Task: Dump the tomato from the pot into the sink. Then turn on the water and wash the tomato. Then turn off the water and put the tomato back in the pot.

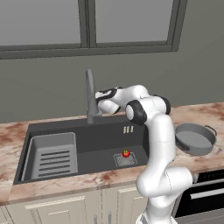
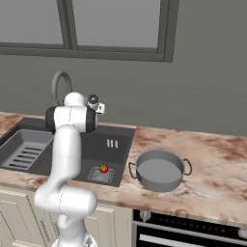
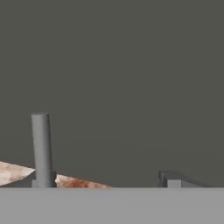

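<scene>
We see the tomato (image 1: 126, 153) sitting on the square drain grate (image 1: 126, 159) at the bottom of the sink (image 1: 100, 138), toward the basin's right end. It's a small round ball w/ no real long axis; its green stem top seems to face up, though it's too small to be sure. In the right base view the tomato (image 2: 103, 168) lies well apart from the pot (image 2: 159, 170), which stands upright on the desk (image 2: 212, 169) just right of the sink, mouth up, its dark side handles pointing left and right along the desk edge.

The gripper (image 1: 99, 99) is up by the faucet (image 1: 90, 98), at the back rim of the sink, w/ the arm bent over the basin. We can't tell whether its fingers are spread or pressed together; they're hidden behind the hand and faucet stem. From the hand view we get the faucet's upright handle (image 3: 42, 151) against the grey wall. A ribbed rack (image 1: 53, 155) fills the sink's left part.
</scene>
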